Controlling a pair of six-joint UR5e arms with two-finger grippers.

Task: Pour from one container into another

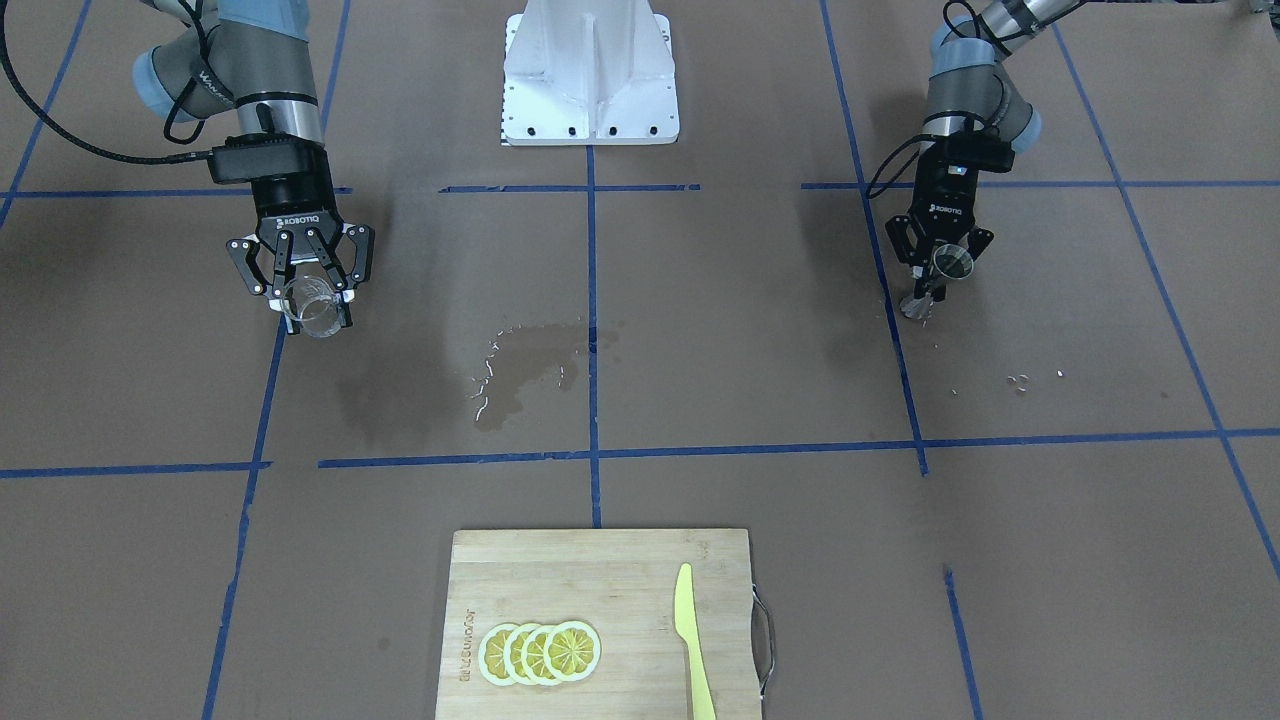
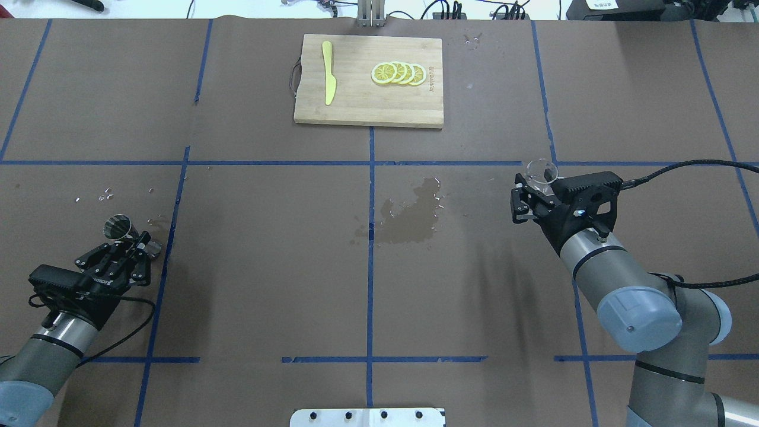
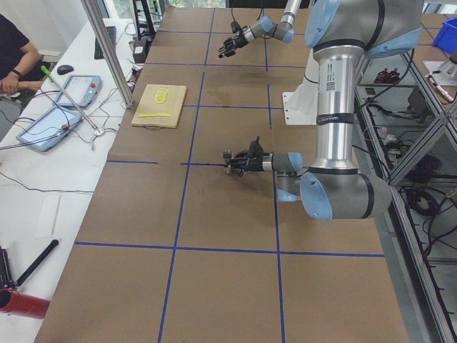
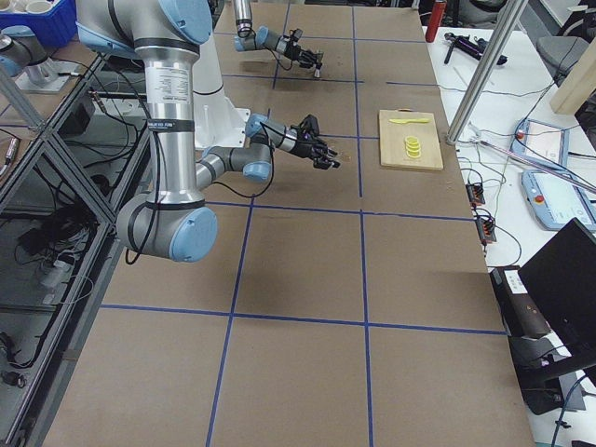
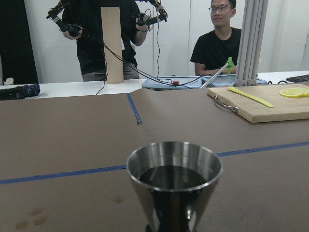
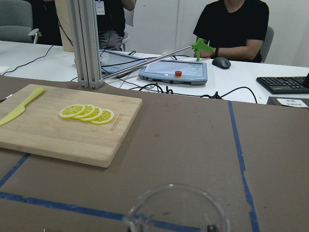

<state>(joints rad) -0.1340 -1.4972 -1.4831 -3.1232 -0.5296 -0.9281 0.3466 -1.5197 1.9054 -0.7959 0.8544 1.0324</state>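
Observation:
The steel jigger (image 1: 952, 262) stands upright at the table's left end, with my left gripper (image 1: 938, 283) shut on its narrow waist. In the left wrist view the jigger (image 5: 174, 183) holds dark liquid near its brim. I cannot tell whether its base touches the table. At the table's right end my right gripper (image 1: 312, 300) is shut on the clear glass tumbler (image 1: 316, 308). It holds the tumbler upright well above the table. The tumbler (image 6: 176, 208) looks empty in the right wrist view. From overhead, the jigger (image 2: 118, 226) and the tumbler (image 2: 542, 172) are far apart.
A wet spill (image 2: 409, 219) darkens the paper at the table's middle. A bamboo cutting board (image 2: 367, 107) at the far edge carries lemon slices (image 2: 398, 73) and a yellow knife (image 2: 328, 80). Small droplets (image 1: 1020, 380) lie near the left gripper. People are beyond the far edge.

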